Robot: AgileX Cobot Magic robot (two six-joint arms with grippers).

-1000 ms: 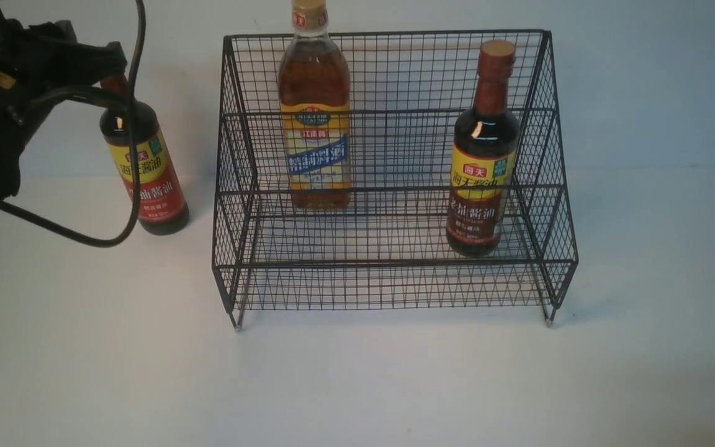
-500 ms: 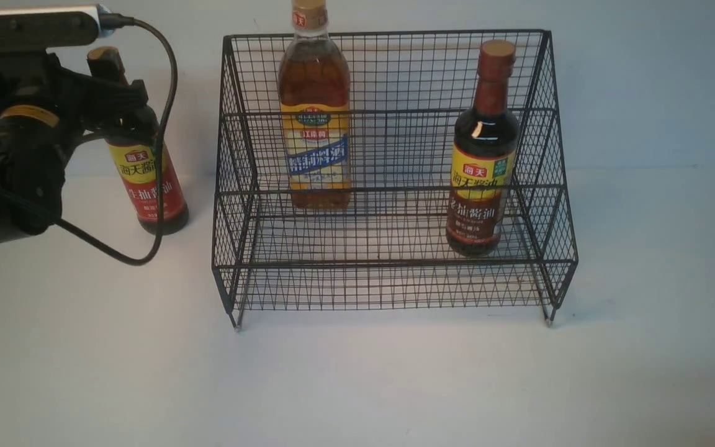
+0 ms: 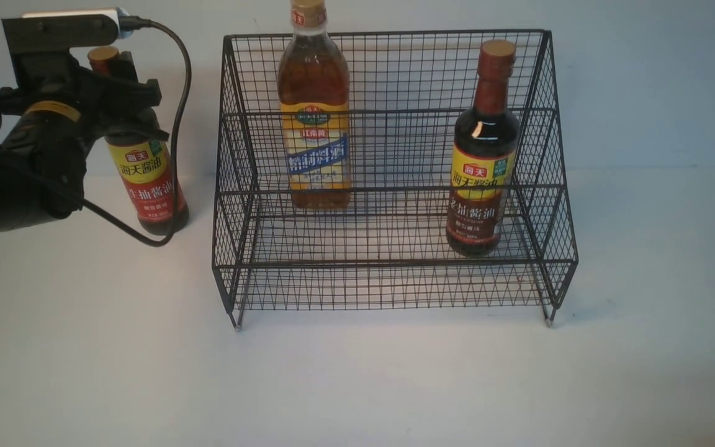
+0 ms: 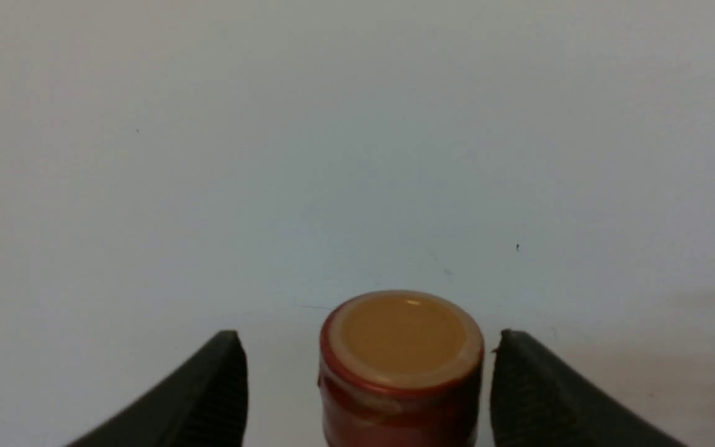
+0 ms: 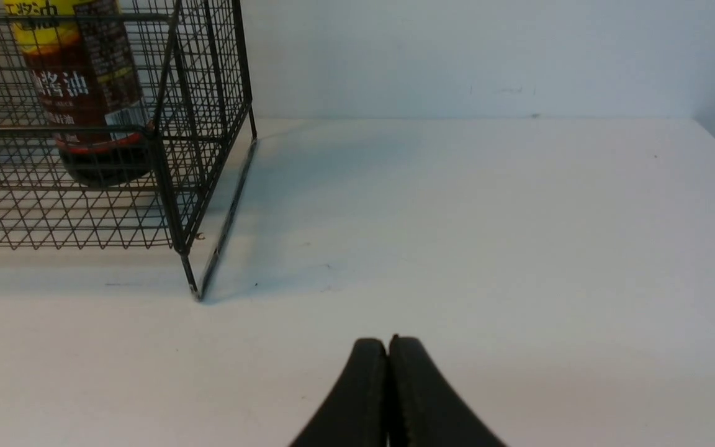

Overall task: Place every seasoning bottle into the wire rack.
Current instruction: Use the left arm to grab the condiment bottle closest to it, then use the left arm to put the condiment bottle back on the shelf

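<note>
Left fingers (image 4: 215,391) stand open either side of the red-label soy-sauce bottle (image 4: 402,347), no contact; right fingers (image 5: 367,397) closed, empty.

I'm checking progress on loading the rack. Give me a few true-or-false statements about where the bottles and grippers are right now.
1. Every bottle stands in the wire rack. False: the red-label bottle stands on the table, outside the rack on the robot's left.
2. The left gripper is open, with the red-label bottle's cap between its fingers. True.
3. The right gripper holds the brown-label bottle. False: it is shut on nothing, and that bottle stands in the rack.
4. The amber bottle stands upright in the rack. True.
</note>
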